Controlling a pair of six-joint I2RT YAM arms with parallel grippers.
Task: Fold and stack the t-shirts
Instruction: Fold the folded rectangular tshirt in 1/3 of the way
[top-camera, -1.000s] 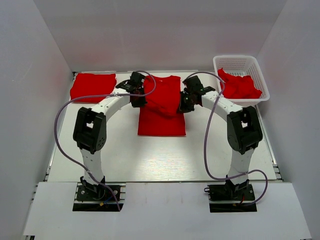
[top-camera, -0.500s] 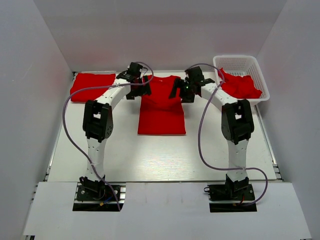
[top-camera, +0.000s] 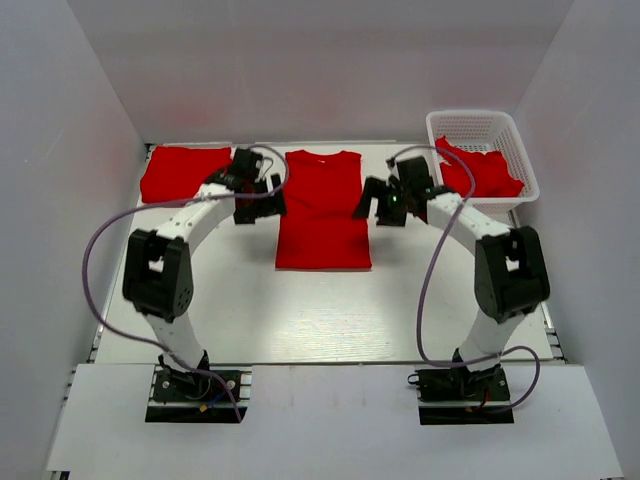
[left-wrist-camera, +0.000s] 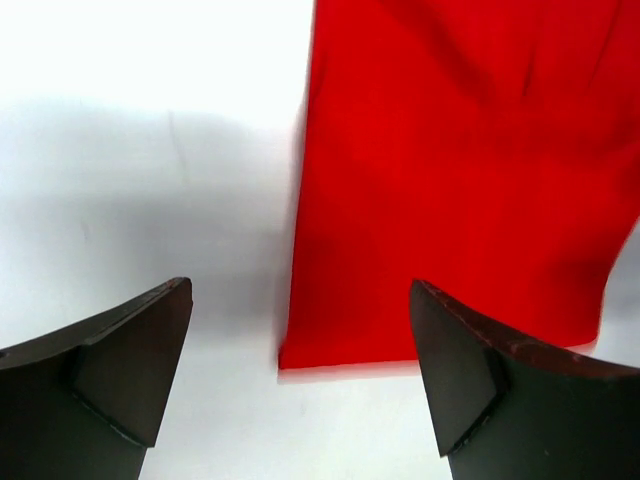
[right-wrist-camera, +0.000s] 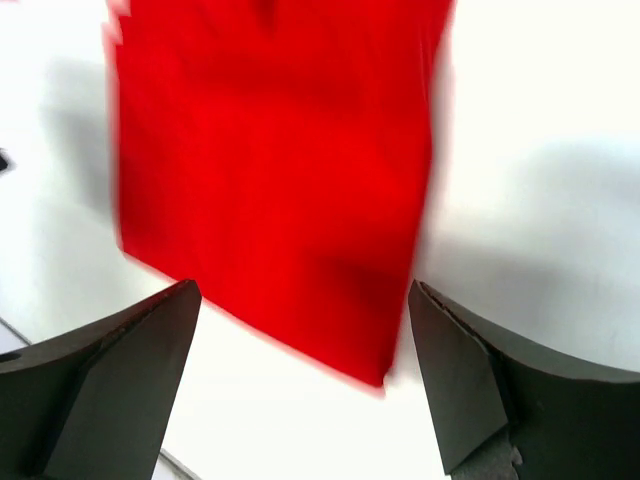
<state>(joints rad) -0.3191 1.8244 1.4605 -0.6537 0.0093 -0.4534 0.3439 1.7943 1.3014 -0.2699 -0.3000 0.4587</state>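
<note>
One red t-shirt (top-camera: 322, 210) lies flat mid-table as a long rectangle, its sides folded in and its collar at the far end. My left gripper (top-camera: 260, 207) hovers just off its left edge, open and empty. Off the right edge, my right gripper (top-camera: 377, 205) is likewise open and empty. In the left wrist view the left gripper (left-wrist-camera: 300, 290) frames the t-shirt's (left-wrist-camera: 460, 180) near left corner. In the right wrist view the right gripper (right-wrist-camera: 303, 288) spans the near right corner of the t-shirt (right-wrist-camera: 270, 150). A folded t-shirt (top-camera: 185, 172) rests at the back left.
A white lattice basket (top-camera: 480, 128) at the back right holds crumpled red t-shirts (top-camera: 482, 172). The white table (top-camera: 300, 310) is walled by white panels on the left, right and back. Purple cables loop from both arms.
Both grippers were shut on the t-shirt's sides over its middle; they opened, let go and drew outward to either side. The t-shirt now lies flat and narrow.
</note>
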